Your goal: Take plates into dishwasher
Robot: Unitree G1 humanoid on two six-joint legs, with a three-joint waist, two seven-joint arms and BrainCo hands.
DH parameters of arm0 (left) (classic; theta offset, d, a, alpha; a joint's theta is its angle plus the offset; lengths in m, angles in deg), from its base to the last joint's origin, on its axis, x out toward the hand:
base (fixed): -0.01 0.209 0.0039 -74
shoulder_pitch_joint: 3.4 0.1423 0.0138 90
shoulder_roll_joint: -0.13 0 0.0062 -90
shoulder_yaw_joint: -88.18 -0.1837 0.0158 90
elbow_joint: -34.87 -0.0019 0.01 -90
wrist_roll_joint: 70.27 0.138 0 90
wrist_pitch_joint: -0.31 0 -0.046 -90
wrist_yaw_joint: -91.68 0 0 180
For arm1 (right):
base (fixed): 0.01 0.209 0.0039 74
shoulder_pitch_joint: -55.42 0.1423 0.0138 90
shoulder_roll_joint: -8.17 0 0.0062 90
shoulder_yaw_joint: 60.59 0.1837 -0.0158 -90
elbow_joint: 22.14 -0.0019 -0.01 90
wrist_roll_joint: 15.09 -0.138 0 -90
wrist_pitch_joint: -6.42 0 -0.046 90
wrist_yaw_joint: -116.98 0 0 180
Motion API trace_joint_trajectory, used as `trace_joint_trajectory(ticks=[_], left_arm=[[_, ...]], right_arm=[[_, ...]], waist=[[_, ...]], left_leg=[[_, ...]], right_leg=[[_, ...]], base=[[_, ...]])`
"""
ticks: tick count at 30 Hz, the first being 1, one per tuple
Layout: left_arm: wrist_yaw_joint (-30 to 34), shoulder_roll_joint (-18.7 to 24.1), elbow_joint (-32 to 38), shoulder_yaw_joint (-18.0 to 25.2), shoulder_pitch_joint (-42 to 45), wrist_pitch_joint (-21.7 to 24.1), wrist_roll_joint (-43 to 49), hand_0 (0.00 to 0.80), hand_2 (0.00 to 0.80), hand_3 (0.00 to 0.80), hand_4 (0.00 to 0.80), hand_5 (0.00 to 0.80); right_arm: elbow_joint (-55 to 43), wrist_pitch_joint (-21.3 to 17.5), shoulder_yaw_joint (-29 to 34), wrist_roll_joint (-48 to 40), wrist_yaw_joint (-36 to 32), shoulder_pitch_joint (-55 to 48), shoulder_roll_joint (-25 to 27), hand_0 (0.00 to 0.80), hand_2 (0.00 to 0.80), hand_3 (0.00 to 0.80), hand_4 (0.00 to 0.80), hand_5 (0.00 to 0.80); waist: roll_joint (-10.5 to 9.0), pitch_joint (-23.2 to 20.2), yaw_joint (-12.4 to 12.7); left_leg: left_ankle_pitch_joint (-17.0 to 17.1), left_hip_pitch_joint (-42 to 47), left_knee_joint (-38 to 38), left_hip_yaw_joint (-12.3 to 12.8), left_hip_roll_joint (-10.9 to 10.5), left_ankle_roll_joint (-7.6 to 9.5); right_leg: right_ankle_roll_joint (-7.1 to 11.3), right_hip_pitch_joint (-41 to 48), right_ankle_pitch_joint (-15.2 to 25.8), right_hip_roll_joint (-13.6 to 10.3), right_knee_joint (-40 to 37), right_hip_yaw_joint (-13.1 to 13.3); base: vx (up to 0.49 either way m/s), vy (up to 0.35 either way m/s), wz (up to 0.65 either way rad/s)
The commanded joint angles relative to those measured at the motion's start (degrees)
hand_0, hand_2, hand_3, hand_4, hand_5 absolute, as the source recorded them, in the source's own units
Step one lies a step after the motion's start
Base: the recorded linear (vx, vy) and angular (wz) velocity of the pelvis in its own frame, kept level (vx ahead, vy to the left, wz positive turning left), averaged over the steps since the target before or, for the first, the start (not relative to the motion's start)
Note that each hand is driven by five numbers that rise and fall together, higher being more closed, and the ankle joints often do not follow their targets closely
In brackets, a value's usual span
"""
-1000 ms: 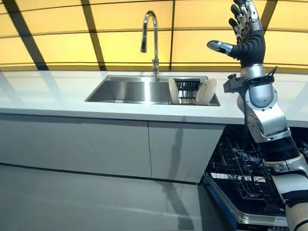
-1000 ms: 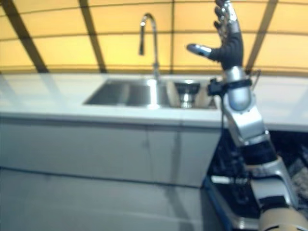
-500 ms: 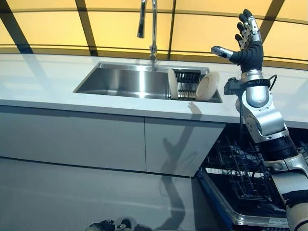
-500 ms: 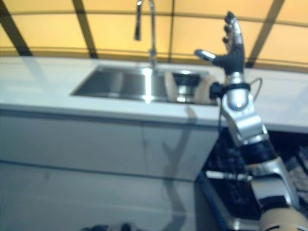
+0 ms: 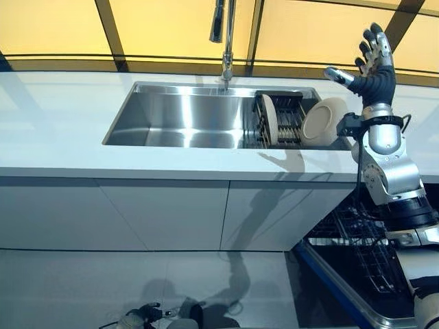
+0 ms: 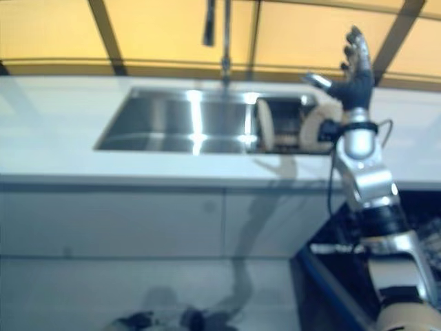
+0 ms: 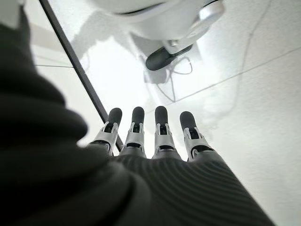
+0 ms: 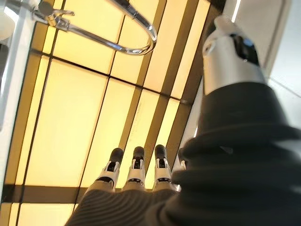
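Note:
Two cream plates stand in a dark rack [image 5: 288, 127] at the right end of the steel sink [image 5: 185, 123]. One plate [image 5: 269, 129] stands upright on edge; the other plate [image 5: 324, 122] leans at the rack's right end. My right hand [image 5: 374, 68] is raised just above and to the right of the leaning plate, open with fingers straight up, touching nothing. In its wrist view the right hand's fingers [image 8: 136, 172] point at the yellow wall. My left hand [image 7: 160, 136] hangs low over the floor, open and holding nothing.
The white counter [image 5: 68, 130] runs round the sink, with a tall faucet [image 5: 226, 34] behind it. The dishwasher stands open at the lower right, its wire rack [image 5: 374, 257] pulled out over the door [image 5: 336, 284]. White cabinet fronts [image 5: 164, 212] fill the space below the counter.
The camera has tilted down and come closer to the sink. My right hand stands lower and nearer to the leaning plate than before, still open.

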Motion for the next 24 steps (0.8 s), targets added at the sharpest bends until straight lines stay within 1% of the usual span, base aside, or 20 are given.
trace_joint_trajectory(ticks=[1, 3, 4, 5, 6, 7, 9, 10, 11, 12, 13, 14, 16, 18, 20, 21, 24], left_arm=[[0.32, 1.78, -2.18, -2.86, -0.37, -0.16, 0.74, 0.0, 0.0, 0.0, 0.0, 0.0], [0.39, 1.98, -2.28, -3.06, -0.22, -0.47, 1.64, 0.0, 0.0, 0.0, 0.0, 0.0], [0.29, 2.04, -2.45, -3.39, -0.09, -0.47, 1.9, 0.0, 0.0, 0.0, 0.0, 0.0], [0.2, 2.07, -2.34, -3.37, 0.14, -0.81, 2.17, 0.0, 0.0, 0.0, 0.0, 0.0], [-0.01, 2.13, -1.92, -3.2, 0.31, -1.76, 2.09, 0.0, 0.0, 0.0, 0.0, 0.0], [-0.11, 2.28, -1.75, -3.08, 0.35, -2.4, 1.76, 0.0, 0.0, 0.0, 0.0, 0.0], [0.17, 2.74, -1.81, -2.18, 0.15, -3.26, 1.59, 0.0, 0.0, 0.0, 0.0, 0.0], [0.17, 2.74, -1.81, -2.18, 0.15, -3.26, 1.59, 0.0, 0.0, 0.0, 0.0, 0.0], [0.38, 2.99, -2.03, -1.68, -0.17, -3.41, 1.63, 0.0, 0.0, 0.0, 0.0, 0.0], [0.55, 3.2, -2.18, -1.36, -0.48, -3.54, 1.58, 0.0, 0.0, 0.0, 0.0, 0.0], [0.56, 3.29, -2.12, -0.81, -0.66, -3.76, 1.57, 0.0, 0.0, 0.0, 0.0, 0.0], [0.41, 3.25, -2.15, -0.26, -0.66, -3.66, 1.68, 0.0, 0.0, 0.0, 0.0, 0.0], [0.31, 3.19, -2.15, -0.02, -0.67, -3.54, 1.55, 0.0, 0.0, 0.0, 0.0, 0.0], [0.7, 3.11, -2.36, 0.18, -0.46, -3.26, 2.73, 0.0, 0.0, 0.0, 0.0, 0.0], [0.92, 3.14, -2.72, 0.49, 0.2, -2.99, 3.97, 0.0, 0.0, 0.0, 0.0, 0.0], [1.02, 3.29, -3.06, 0.63, 0.41, -2.98, 4.57, 0.0, 0.0, 0.0, 0.0, 0.0], [1.49, 3.95, -3.87, 1.23, 1.15, -2.58, 5.58, 0.0, 0.0, 0.0, 0.0, 0.0]], right_arm=[[-0.59, -2.49, 3.39, 0.74, 1.04, 0.75, 2.94, 0.0, 0.0, 0.0, 0.0, 0.0], [-1.21, -1.86, 4.02, 1.22, 1.46, -0.4, 2.87, 0.0, 0.0, 0.0, 0.0, 0.0], [-1.11, -1.54, 4.08, 1.47, 1.47, -0.47, 2.87, 0.0, 0.0, 0.0, 0.0, 0.0], [-0.93, -1.38, 4.0, 1.66, 1.38, -0.39, 2.83, 0.0, 0.0, 0.0, 0.0, 0.0], [-0.66, -1.23, 3.67, 1.68, 1.06, -0.05, 2.92, 0.0, 0.0, 0.0, 0.0, 0.0], [-0.32, -0.95, 3.29, 1.58, 0.95, 0.64, 3.26, 0.0, 0.0, 0.0, 0.0, 0.0], [1.83, -0.64, 2.4, 0.62, 0.29, 3.35, 4.41, 0.0, 0.0, 0.0, 0.0, 0.0], [1.83, -0.64, 2.4, 0.62, 0.29, 3.35, 4.41, 0.0, 0.0, 0.0, 0.0, 0.0], [2.49, -0.29, 1.98, 0.09, 0.22, 4.67, 4.9, 0.0, 0.0, 0.0, 0.0, 0.0], [2.97, -0.14, 1.73, -0.37, 0.07, 5.5, 5.38, 0.0, 0.0, 0.0, 0.0, 0.0], [2.93, 0.14, 1.41, -1.12, 0.27, 6.04, 5.86, 0.0, 0.0, 0.0, 0.0, 0.0], [2.5, 0.65, 1.38, -1.43, 0.6, 6.31, 5.97, 0.0, 0.0, 0.0, 0.0, 0.0], [1.98, 1.12, 1.52, -1.49, 1.11, 6.35, 5.72, 0.0, 0.0, 0.0, 0.0, 0.0], [1.51, 1.73, 2.14, -0.89, 1.08, 5.78, 5.57, 0.0, 0.0, 0.0, 0.0, 0.0], [0.41, 1.92, 2.85, -0.5, 0.99, 4.36, 5.23, 0.0, 0.0, 0.0, 0.0, 0.0], [0.11, 1.75, 3.1, -0.52, 0.9, 3.79, 5.04, 0.0, 0.0, 0.0, 0.0, 0.0], [-1.55, 1.73, 3.09, 0.33, 1.47, 2.43, 3.44, 0.0, 0.0, 0.0, 0.0, 0.0]], waist=[[-2.7, -4.1, 0.74], [-1.99, -4.18, 0.56], [-1.46, -4.03, 0.46], [-1.08, -3.82, 0.32], [-0.86, -3.64, 0.04], [-0.64, -3.45, -0.11], [-0.64, -3.21, -0.44], [-0.64, -3.21, -0.44], [-0.85, -3.01, -0.71], [-0.99, -2.83, -1.04], [-1.37, -2.56, -1.51], [-1.6, -2.31, -1.96], [-1.71, -1.94, -2.4], [-1.67, -1.85, -2.68], [-1.63, -1.69, -2.96], [-1.63, -1.57, -3.09], [-0.99, -0.75, -3.49]], left_leg=[[-1.29, -7.39, 5.32, -1.38, -0.64, -0.52], [-2.13, -5.78, 5.03, -1.52, -1.2, 0.51], [-2.49, -4.68, 4.63, -1.69, -1.22, 0.77], [-2.7, -3.55, 4.15, -1.82, -1.26, 0.91], [-2.81, -2.09, 3.28, -1.59, -1.27, 0.8], [-2.84, -0.92, 2.33, -1.38, -1.14, 0.63], [-2.81, 1.22, 0.22, -0.7, -0.72, -0.26], [-2.81, 1.22, 0.22, -0.7, -0.72, -0.26], [-3.27, 2.34, -0.64, -0.27, -0.6, -0.77], [-3.96, 3.02, -0.96, -0.01, -0.45, -1.17], [-4.89, 3.66, -0.98, 0.35, -0.48, -1.64], [-5.65, 4.15, -0.98, 0.32, -0.57, -1.86], [-6.36, 4.82, -0.98, 0.03, -0.37, -1.96], [-6.88, 5.3, -0.98, -1.02, 0.04, -2.01], [-7.09, 5.5, -0.98, -2.12, 0.05, -2.09], [-7.18, 5.78, -0.98, -2.6, 0.04, -2.13], [-7.37, 6.97, -0.98, -3.75, 1.02, -2.4]], right_leg=[[0.73, 1.89, 11.74, -6.36, 13.09, -1.18], [0.88, -1.17, 15.72, -8.12, 20.56, -1.84], [0.81, -3.01, 16.36, -8.82, 23.46, -2.13], [0.69, -4.67, 16.48, -8.95, 25.12, -2.23], [0.59, -6.47, 16.27, -8.85, 24.73, -2.7], [0.29, -7.78, 15.19, -8.68, 23.05, -3.58], [-0.1, -9.2, 11.83, -6.58, 14.81, -5.93], [-0.1, -9.2, 11.83, -6.58, 14.81, -5.93], [0.28, -10.37, 11.64, -5.9, 10.21, -7.36], [0.68, -11.09, 11.52, -5.12, 6.3, -8.09], [1.42, -11.85, 11.81, -3.85, 1.2, -8.39], [1.99, -12.57, 13.13, -3.08, -1.25, -8.08], [2.51, -13.93, 14.48, -2.66, -2.52, -7.5], [2.79, -14.06, 14.72, -2.21, -4.74, -6.39], [3.28, -14.32, 16.14, -1.97, -7.22, -5.43], [3.52, -14.52, 16.73, -1.83, -8.28, -5.08], [3.85, -17.84, 17.94, -1.74, -8.7, -4.67]], base=[[0.225, 0.277, -0.03], [0.208, 0.291, -0.01], [0.195, 0.275, 0.0], [0.191, 0.225, 0.03], [0.181, 0.17, -0.01], [0.188, 0.107, -0.02], [0.156, 0.01, -0.07], [0.115, -0.037, -0.25], [0.091, -0.059, -0.34], [0.143, -0.112, -0.5], [0.137, -0.129, -0.33], [0.124, -0.133, -0.21], [0.124, -0.146, 0.03], [0.163, -0.19, 0.08], [0.188, -0.255, 0.13], [0.226, -0.321, 0.38], [0.236, -0.359, 0.22]])
